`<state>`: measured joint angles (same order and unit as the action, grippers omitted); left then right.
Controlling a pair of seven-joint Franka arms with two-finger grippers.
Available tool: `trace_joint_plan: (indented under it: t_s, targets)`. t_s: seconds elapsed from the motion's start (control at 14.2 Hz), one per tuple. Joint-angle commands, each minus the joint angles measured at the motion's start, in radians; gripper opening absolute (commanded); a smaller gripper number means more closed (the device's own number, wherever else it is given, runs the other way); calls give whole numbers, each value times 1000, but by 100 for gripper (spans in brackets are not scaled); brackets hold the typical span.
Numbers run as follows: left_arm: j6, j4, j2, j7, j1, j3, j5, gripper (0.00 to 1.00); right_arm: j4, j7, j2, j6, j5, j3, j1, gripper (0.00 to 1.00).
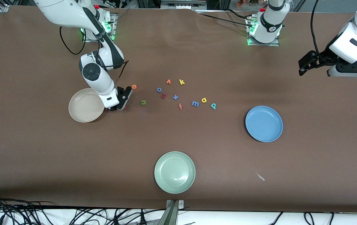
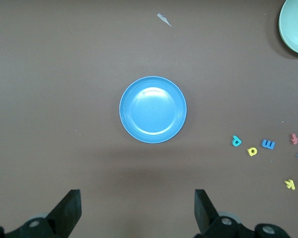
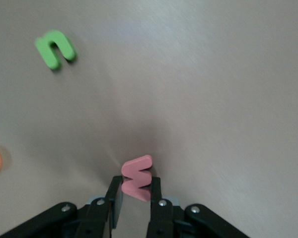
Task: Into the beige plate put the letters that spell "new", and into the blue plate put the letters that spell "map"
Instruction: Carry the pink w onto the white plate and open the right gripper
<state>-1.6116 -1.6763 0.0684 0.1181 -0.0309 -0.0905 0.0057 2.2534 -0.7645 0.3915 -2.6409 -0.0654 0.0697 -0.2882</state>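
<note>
Just beside the beige plate [image 1: 86, 105] rim, the right end effector [image 3: 135, 194] pinches the pink w [image 3: 137, 177]; the left end effector [image 2: 137, 210] waits wide open.

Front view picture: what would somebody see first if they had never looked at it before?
Probably the right gripper, down at the table beside the beige plate, shut on the pink w. Next, the scatter of bright little letters mid-table, with the orange letter closest to that gripper. The left gripper waits, open, above the blue plate.

letters on table [image 1: 41, 150]: k [image 1: 181, 82] | m [image 1: 195, 103] | a [image 1: 204, 100] | p [image 1: 213, 106] | f [image 1: 180, 106] | x [image 1: 175, 97] | o [image 1: 159, 90] | n [image 1: 143, 102]
</note>
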Motion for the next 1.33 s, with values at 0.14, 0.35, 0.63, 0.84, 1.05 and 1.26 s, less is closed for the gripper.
trace_joint_plan:
  t_s: [0.14, 0.35, 0.63, 0.84, 1.05, 1.26]
  targets:
    - [16, 20, -6, -5, -6, -3, 34, 100, -149, -7, -92, 412, -10, -103, 7, 0]
    - [16, 20, -6, -5, -6, -3, 34, 100, -140, -9, -80, 438, -8, -185, 7, 0]
    - [16, 20, -6, -5, -6, -2, 34, 100, -135, 7, -46, 438, 4, -240, 9, 100]
    - [19, 20, -7, -5, -9, -9, 33, 100, -137, 172, -95, 495, 4, -210, 3, 100]
    - [74, 20, -39, 0, -9, -54, 34, 100, -109, 435, -137, 506, 7, -116, 3, 100]
    - [78, 20, -119, 0, -12, -116, 31, 100, -33, 725, -186, 413, 18, 7, 3, 100]
